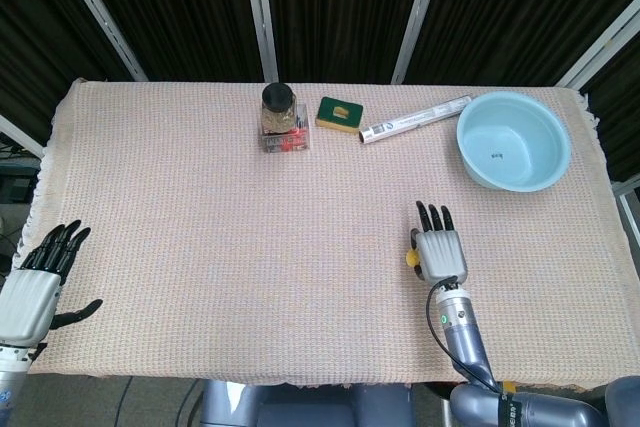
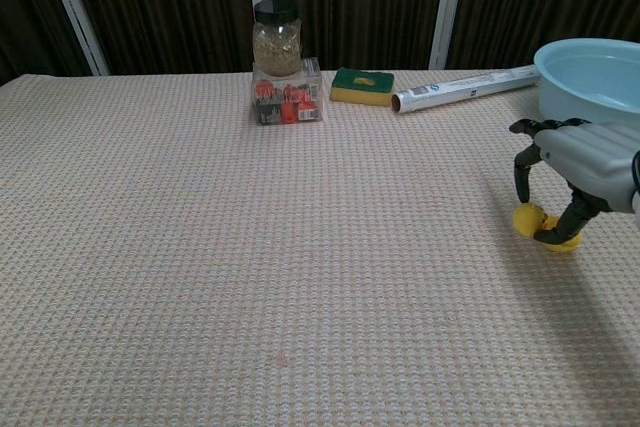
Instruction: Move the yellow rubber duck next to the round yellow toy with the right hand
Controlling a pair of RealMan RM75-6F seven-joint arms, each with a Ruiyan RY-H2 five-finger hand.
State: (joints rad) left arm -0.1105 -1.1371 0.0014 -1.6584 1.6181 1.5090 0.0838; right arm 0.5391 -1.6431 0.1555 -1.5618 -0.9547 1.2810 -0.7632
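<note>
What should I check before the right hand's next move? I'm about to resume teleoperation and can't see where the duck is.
1. Right hand over the yellow toys: ok, its fingers arch down around them near the table's right side.
2. Firm hold on the yellow rubber duck: cannot tell; the fingers hide the contact.
3. Duck versus round yellow toy: cannot tell; two yellow shapes touch each other, too small to distinguish.
4. Blue basin clear of the hand: ok, it sits farther back.
5. Left hand out of the way: ok, open at the near left table edge.
</note>
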